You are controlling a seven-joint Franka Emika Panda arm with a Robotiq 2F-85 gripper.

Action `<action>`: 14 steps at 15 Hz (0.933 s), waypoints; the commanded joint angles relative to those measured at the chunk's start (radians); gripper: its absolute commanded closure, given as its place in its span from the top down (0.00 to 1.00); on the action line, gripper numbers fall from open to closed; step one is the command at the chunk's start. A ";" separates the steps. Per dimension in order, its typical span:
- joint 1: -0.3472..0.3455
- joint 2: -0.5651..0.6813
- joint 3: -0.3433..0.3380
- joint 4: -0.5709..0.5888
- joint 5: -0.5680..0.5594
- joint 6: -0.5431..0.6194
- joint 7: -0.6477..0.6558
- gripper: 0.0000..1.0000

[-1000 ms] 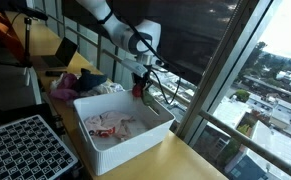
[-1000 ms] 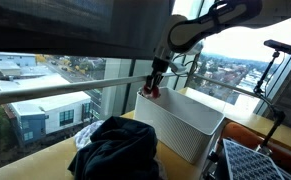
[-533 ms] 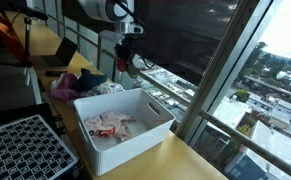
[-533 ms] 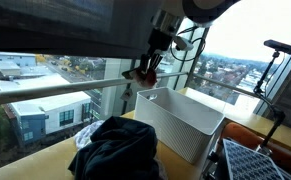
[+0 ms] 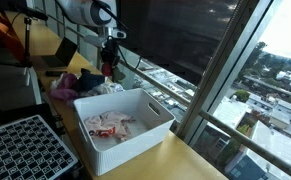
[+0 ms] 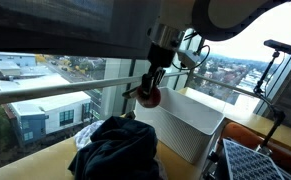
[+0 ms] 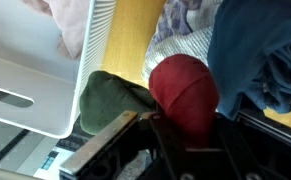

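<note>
My gripper (image 6: 148, 89) pinches a red cloth (image 6: 151, 98), high over dark clothes (image 6: 115, 150), left of the white basket (image 6: 185, 128).

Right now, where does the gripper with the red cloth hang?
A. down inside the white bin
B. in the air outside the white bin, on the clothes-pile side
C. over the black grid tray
B: in an exterior view the gripper holds the red cloth in the air outside the wall of the white bin, with the clothes pile lower down nearby.
</note>
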 commanded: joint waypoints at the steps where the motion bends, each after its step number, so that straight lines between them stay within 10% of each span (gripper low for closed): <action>1: -0.015 -0.051 0.001 -0.068 -0.019 -0.001 0.012 0.59; 7: -0.057 -0.113 -0.002 -0.126 -0.002 0.002 -0.006 1.00; 14: -0.177 -0.133 -0.046 -0.197 0.013 0.042 -0.062 1.00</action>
